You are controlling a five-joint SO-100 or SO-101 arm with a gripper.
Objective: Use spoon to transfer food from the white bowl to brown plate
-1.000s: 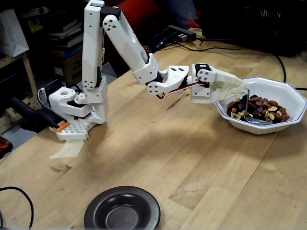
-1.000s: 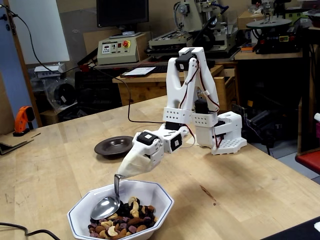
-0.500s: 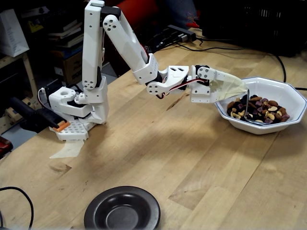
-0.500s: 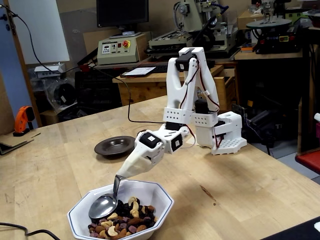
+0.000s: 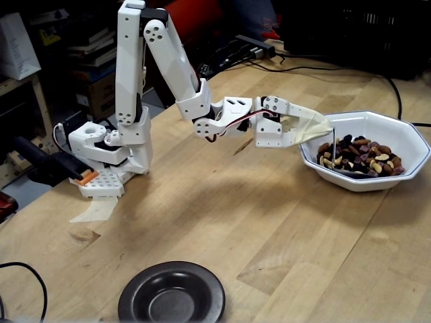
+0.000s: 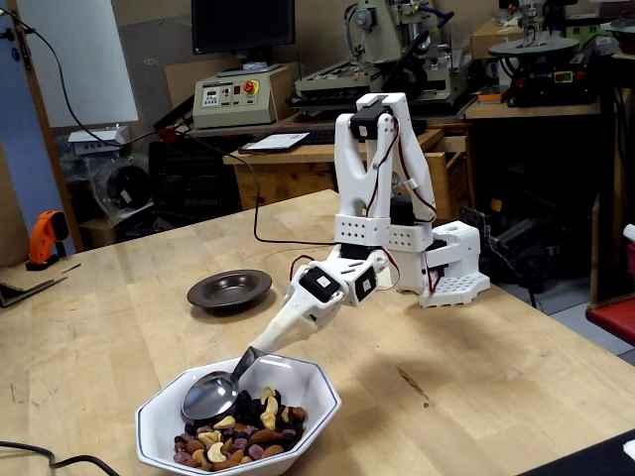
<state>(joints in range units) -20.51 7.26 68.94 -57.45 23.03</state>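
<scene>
The white bowl [image 5: 404, 134] stands at the right of a fixed view and at the bottom of the other [image 6: 308, 382]. The food [image 5: 360, 156] [image 6: 238, 436], cashews, brown nuts and dark pieces, fills one side of it. My gripper [image 5: 322, 128] [image 6: 260, 349] reaches out low over the bowl's rim and is shut, with the spoon's handle fixed to it. The spoon [image 6: 208, 397] [image 5: 335, 147] points down into the bowl, its shiny bowl end beside the food and showing no food on it. The brown plate [image 5: 172, 296] [image 6: 230, 290] sits apart on the table with nothing on it.
The arm's white base [image 5: 108, 151] [image 6: 446, 268] is fixed to the wooden table. Black cables [image 5: 394, 91] [image 6: 256, 213] run over the far table. A black cable [image 5: 27, 276] lies at the near left corner. Benches with machines [image 6: 397, 59] stand behind.
</scene>
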